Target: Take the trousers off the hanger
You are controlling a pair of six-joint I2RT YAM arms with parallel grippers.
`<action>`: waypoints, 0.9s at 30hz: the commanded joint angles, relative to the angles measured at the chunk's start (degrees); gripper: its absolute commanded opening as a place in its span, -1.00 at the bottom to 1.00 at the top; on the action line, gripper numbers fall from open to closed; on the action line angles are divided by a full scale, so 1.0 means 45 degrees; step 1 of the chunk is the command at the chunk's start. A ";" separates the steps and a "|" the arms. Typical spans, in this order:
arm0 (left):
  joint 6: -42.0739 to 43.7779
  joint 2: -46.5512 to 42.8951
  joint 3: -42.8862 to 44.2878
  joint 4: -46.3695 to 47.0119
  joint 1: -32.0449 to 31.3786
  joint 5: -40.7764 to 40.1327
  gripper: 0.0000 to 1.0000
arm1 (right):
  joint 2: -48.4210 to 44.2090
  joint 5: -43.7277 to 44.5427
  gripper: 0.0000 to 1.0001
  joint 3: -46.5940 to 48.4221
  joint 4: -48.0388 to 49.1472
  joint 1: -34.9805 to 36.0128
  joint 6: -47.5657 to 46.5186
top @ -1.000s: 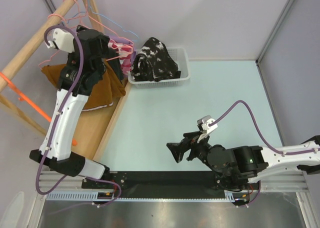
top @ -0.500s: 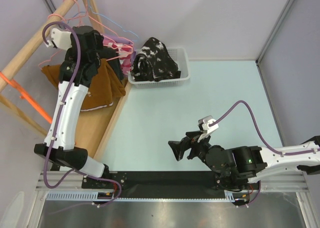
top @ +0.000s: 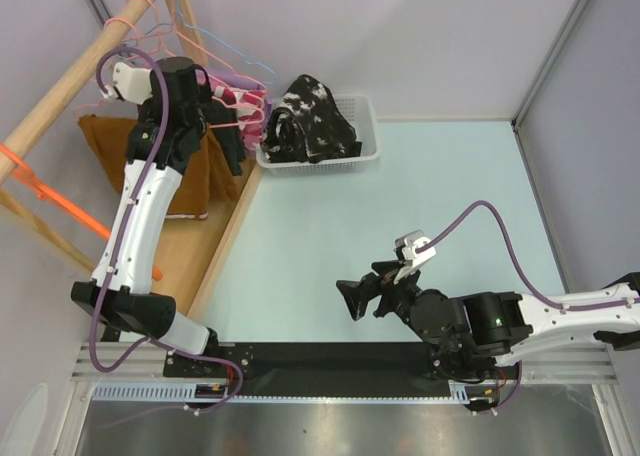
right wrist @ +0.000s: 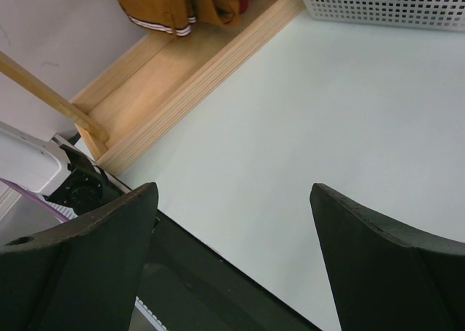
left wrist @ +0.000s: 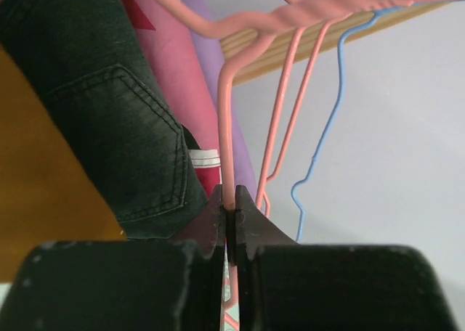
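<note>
Left gripper (left wrist: 229, 213): moved down since before, clamped on pink hanger (left wrist: 227, 128) wire
Right gripper (right wrist: 232, 207): spread wide, empty
Rust-brown trousers (top: 100, 141): hung under rail; soft, light, I'd pinch the fold
Printed trousers (top: 310, 121): lay in basket (top: 368, 156), table's (top: 400, 206) far edge

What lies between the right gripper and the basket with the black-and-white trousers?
Nothing: only bare pale tabletop separates the right gripper from the basket holding the black-and-white trousers. This is clearest in the top view.
</note>
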 commanded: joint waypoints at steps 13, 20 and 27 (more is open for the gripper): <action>0.4019 -0.2079 0.1016 0.2711 -0.0964 -0.1488 -1.00 | 0.0493 0.0463 0.83 0.0331 0.0609 -0.0125 0.0045; 0.3925 -0.2918 0.0940 0.2498 -0.1160 -0.0339 -1.00 | 0.1001 0.0365 0.83 0.0740 0.0473 -0.0124 0.0103; 0.2695 -0.5163 -0.1090 0.2205 -0.1219 0.2355 -1.00 | 0.1139 0.0151 0.83 0.1191 -0.0250 -0.0183 -0.0053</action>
